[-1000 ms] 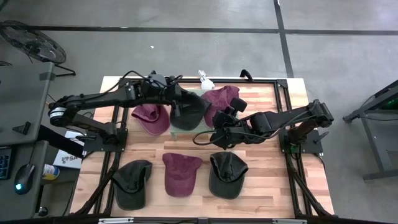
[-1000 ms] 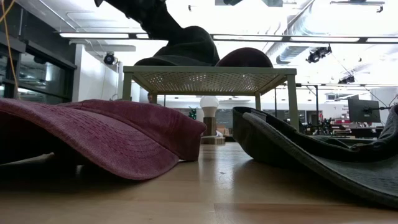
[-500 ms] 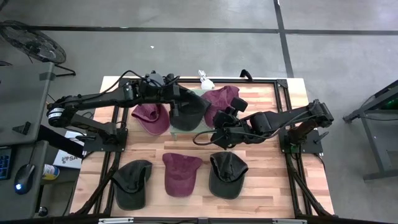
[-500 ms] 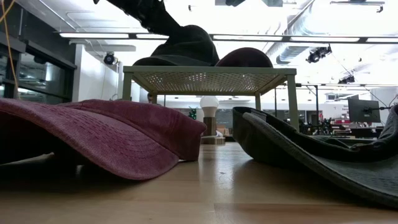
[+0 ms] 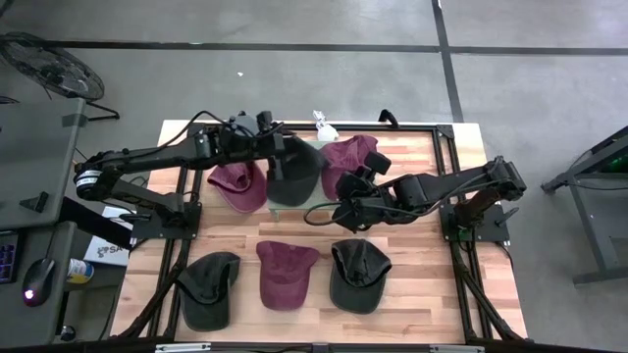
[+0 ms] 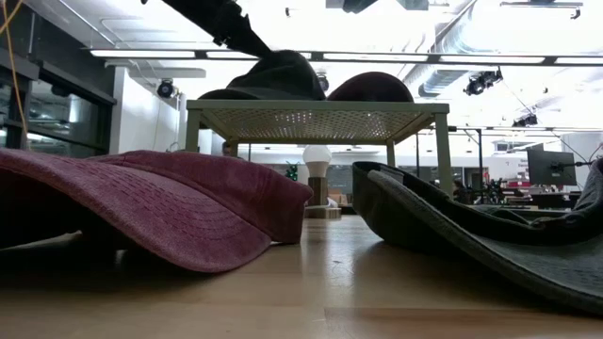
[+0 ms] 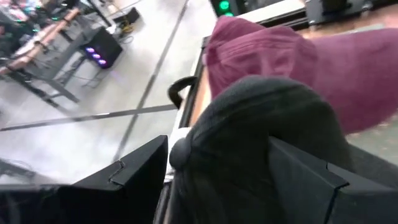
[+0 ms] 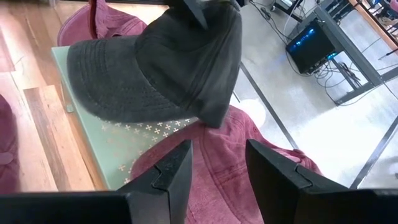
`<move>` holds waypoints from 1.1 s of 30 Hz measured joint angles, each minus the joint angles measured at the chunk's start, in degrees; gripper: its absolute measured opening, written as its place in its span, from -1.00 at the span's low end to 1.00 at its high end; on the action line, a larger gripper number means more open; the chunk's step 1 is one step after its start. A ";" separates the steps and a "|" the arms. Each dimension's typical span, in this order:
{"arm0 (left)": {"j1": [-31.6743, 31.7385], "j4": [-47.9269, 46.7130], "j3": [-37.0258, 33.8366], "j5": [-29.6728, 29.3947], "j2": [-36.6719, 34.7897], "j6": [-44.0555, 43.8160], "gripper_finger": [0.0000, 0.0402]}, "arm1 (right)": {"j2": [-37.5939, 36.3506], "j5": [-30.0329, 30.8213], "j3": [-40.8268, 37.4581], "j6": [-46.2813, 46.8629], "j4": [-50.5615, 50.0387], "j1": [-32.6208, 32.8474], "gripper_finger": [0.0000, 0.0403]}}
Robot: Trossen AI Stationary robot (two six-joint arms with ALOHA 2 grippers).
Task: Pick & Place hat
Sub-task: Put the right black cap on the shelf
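A dark grey hat (image 5: 293, 175) lies on a pale perforated stand (image 8: 124, 144) at the table's middle, next to a maroon hat (image 5: 350, 157) on the same stand. My left gripper (image 7: 217, 144) reaches in from the table's left and is part open around the dark hat's crown. My right gripper (image 8: 217, 152) hovers open above the stand's near right corner, over the maroon hat (image 8: 224, 180), holding nothing. In the low view the dark hat (image 6: 275, 75) sits on the stand (image 6: 316, 118). My left gripper has the dark hat's crown (image 7: 249, 124), near the top button (image 7: 180, 153), between its two fingers, one on each side. The fingers (image 7: 134, 180) come nearly level from the table's left. The brim (image 8: 106, 81) lies on the stand, and the crown's side hangs over the maroon hat.
Another maroon hat (image 5: 238, 186) lies on the table left of the stand. Near the front edge lie a dark hat (image 5: 211, 286), a maroon hat (image 5: 287, 275) and a dark hat (image 5: 358, 277) in a row. A white object (image 5: 324, 126) stands at the far edge.
My left gripper has rolled about its wrist while staying in place. The dark hat's crown has turned with it and now sits a little lower on the stand, while the brim has stayed on the stand. My right gripper has kept still.
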 joint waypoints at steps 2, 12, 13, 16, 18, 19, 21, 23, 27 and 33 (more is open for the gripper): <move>0.00 0.91 0.00 -0.54 0.00 -0.02 0.30 | 0.00 -0.01 0.00 0.14 0.00 -0.04 -0.29; 0.00 1.56 0.00 -1.84 0.02 -1.17 0.30 | 0.00 -1.10 0.00 0.44 0.00 -0.04 -0.30; 0.00 1.33 0.00 -2.32 0.02 -1.30 0.30 | 0.00 -1.18 0.00 0.44 0.00 -0.04 -0.29; 0.01 0.32 0.00 -2.93 0.02 -0.87 0.30 | 0.00 -1.26 0.00 0.39 -0.01 -0.04 -0.29; 0.02 -1.16 0.00 -3.16 -0.49 0.01 0.30 | 0.00 -1.26 0.00 0.42 -0.17 -0.04 -0.29; 0.02 -1.95 0.00 -3.82 -0.82 0.21 0.30 | 0.00 -1.30 0.00 0.42 -0.38 -0.04 -0.29; -0.02 -3.92 0.00 -6.20 -2.20 -0.06 0.30 | 0.00 -1.46 0.00 0.42 -0.77 -0.04 -0.29; 0.00 -7.32 0.00 -8.20 -3.88 -1.70 0.30 | 0.00 -1.64 0.00 0.77 -1.16 -0.06 -0.29; 0.02 -16.48 0.00 -8.57 -8.11 -6.19 0.30 | 0.00 -1.69 -0.01 1.55 -2.50 -0.06 -0.29; 0.03 -34.33 0.04 0.04 -12.74 -8.12 0.30 | 0.00 -1.70 -0.02 1.90 -3.23 -0.06 -0.29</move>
